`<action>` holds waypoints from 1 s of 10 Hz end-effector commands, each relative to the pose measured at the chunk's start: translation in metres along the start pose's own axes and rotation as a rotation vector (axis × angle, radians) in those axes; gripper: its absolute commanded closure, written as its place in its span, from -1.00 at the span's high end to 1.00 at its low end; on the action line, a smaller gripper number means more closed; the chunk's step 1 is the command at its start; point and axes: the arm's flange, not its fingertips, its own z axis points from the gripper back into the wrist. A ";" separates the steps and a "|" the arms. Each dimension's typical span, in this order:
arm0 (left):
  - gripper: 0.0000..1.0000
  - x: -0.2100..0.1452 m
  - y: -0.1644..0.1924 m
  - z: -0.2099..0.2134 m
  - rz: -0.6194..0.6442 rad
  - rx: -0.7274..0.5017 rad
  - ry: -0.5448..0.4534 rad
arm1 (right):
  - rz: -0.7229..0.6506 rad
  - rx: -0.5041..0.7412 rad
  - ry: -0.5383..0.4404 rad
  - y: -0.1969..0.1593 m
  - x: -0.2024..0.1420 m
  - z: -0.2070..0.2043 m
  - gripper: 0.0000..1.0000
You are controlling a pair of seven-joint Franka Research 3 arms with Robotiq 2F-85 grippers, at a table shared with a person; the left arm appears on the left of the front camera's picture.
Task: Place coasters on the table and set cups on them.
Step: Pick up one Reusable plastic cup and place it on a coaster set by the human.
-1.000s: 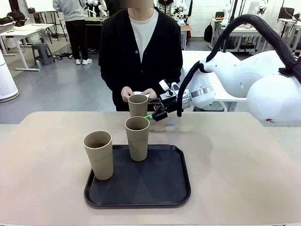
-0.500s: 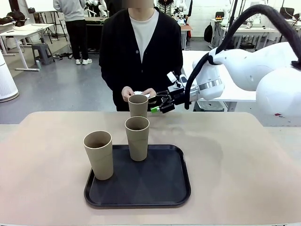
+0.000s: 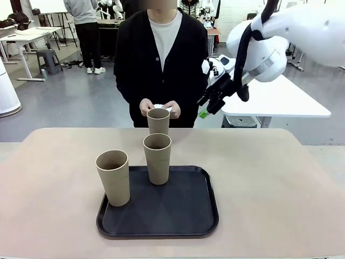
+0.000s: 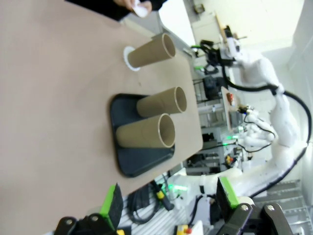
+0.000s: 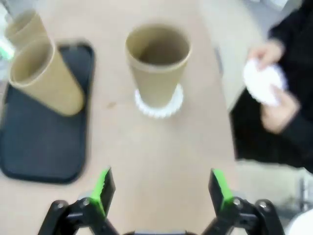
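Here, coaster [image 5: 159, 106]: one lies flat on the table [image 3: 269, 183], centre of the right wrist frame, with its scalloped edge showing around the base of a cup.
Far cup [image 3: 158, 121]: upright on that coaster, upper middle of the front frame, just beyond the far edge of the tray [image 3: 178, 211] and apart from it.
Middle cup [image 3: 157, 158]: upright on the tray near its far edge, centre of the front frame.
Left cup [image 3: 114, 177]: upright near the tray's left edge, left of centre, apart from the middle cup.
Spare coasters [image 5: 264, 81]: white lacy paper held between the person's hands [image 5: 279, 110], right side of the right wrist frame; I cannot tell how many.
Tray: black with rounded corners, flat on the table, lower middle of the front frame.
Right gripper [image 5: 160, 191]: jaws wide apart with nothing between them. In the front frame it hangs in the air, upper right of centre, above the table near its far edge and well clear of the far cup.
Left gripper [image 4: 168, 198]: jaws wide apart and empty, bottom of the left wrist frame, well away from the cups and tray.
Person: stands at the far side, top centre of the front frame, hands just behind the far cup's rim.
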 end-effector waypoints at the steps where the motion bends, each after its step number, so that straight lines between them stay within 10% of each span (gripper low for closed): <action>1: 1.00 0.001 0.000 0.001 -0.021 -0.012 -0.008 | -0.081 -0.028 0.319 0.056 0.030 0.029 1.00; 5: 1.00 0.001 0.000 0.001 -0.021 -0.012 -0.008 | -0.106 -0.035 0.367 0.089 0.105 0.088 1.00; 10: 1.00 0.001 0.000 0.001 -0.021 -0.012 -0.008 | -0.108 -0.078 0.397 0.094 0.071 0.073 1.00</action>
